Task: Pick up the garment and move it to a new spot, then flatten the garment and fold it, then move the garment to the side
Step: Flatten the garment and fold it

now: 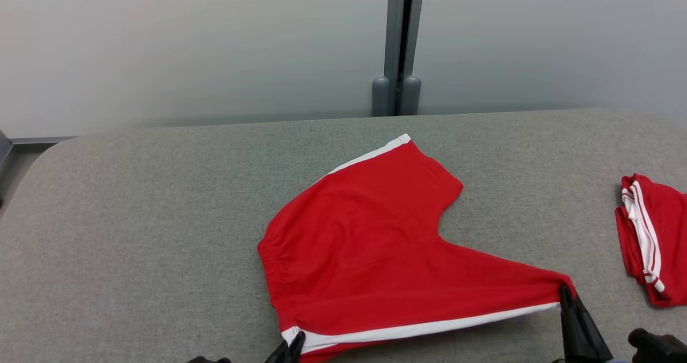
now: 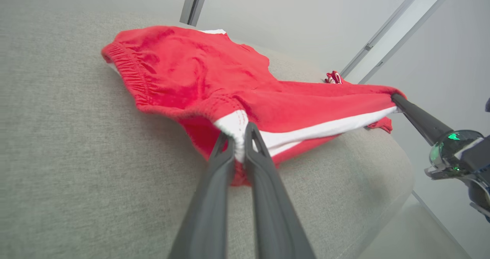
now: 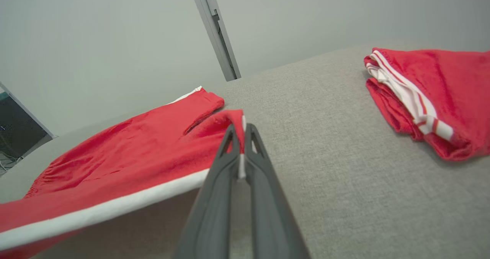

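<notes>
The garment point(image 1: 375, 239) is a pair of red shorts with a white side stripe, spread on the grey padded table point(image 1: 134, 234). Its near edge is lifted and stretched taut between my two grippers. At the bottom of the head view my left gripper point(image 1: 294, 347) is shut on the waistband corner, seen close in the left wrist view as gripper point(image 2: 240, 136) pinching the white stripe of the garment point(image 2: 199, 71). My right gripper point(image 1: 566, 294) is shut on the leg hem corner; the right wrist view shows that gripper point(image 3: 240, 136) clamped on the garment point(image 3: 126, 155).
A second red garment point(image 1: 652, 239) with white stripes lies folded at the table's right edge, close to my right arm, and shows as a folded pile point(image 3: 428, 98) in the right wrist view. A grey post point(image 1: 398, 46) stands behind the table against a pale wall.
</notes>
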Controlling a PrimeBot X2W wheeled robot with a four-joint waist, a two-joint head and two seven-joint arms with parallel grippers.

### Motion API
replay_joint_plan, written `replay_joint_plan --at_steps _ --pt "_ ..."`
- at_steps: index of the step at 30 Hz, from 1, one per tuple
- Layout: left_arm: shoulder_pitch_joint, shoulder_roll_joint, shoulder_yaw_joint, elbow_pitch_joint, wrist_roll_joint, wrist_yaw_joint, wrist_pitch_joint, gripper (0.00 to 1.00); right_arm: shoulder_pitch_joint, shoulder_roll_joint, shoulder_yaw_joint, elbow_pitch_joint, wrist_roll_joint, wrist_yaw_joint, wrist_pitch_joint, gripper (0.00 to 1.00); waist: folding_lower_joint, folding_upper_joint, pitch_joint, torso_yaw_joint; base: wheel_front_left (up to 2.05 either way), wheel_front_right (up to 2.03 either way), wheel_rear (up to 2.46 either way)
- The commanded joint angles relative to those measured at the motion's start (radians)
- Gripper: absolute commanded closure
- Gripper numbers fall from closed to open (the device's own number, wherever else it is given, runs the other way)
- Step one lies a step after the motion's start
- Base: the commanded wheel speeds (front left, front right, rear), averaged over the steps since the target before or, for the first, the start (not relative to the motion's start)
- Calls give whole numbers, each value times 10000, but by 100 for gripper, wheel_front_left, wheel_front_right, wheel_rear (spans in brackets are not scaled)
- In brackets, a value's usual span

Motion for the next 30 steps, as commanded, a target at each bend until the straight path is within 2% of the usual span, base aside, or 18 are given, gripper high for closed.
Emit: replay_joint_plan --at_steps 1,3,8,9,16,21,30 --pt "-70 -27 80 -28 23 15 -43 100 -100 -30 14 -44 -23 -3 -48 100 2 0 65 46 0 0 0" --pt "-427 -52 143 -153 24 15 -43 100 -615 -33 101 -92 -153 -2 -49 100 2 0 242 152 0 0 0" --pt "-1797 -229 319 -284 -257 15 -44 100 -2723 -30 97 677 -746 -2 -48 100 2 0 1152 588 0 0 0" --pt "-1797 -229 319 -284 -257 15 -44 100 -2723 -30 97 677 -746 -2 -48 100 2 0 1152 588 0 0 0" --pt "-3675 -317 441 -93 -748 15 -44 100 -6052 -27 146 2337 -1985 -2 188 100 2 0 2585 1065 0 0 0" --pt "-4728 -486 582 266 -1235 15 -42 100 -8110 -31 -251 3709 -3039 -2 412 100 2 0 3543 1404 0 0 0" --pt "-6076 -963 884 1055 -1763 15 -41 100 -10501 -29 -658 5522 -4745 -2 397 100 2 0 4777 1857 0 0 0"
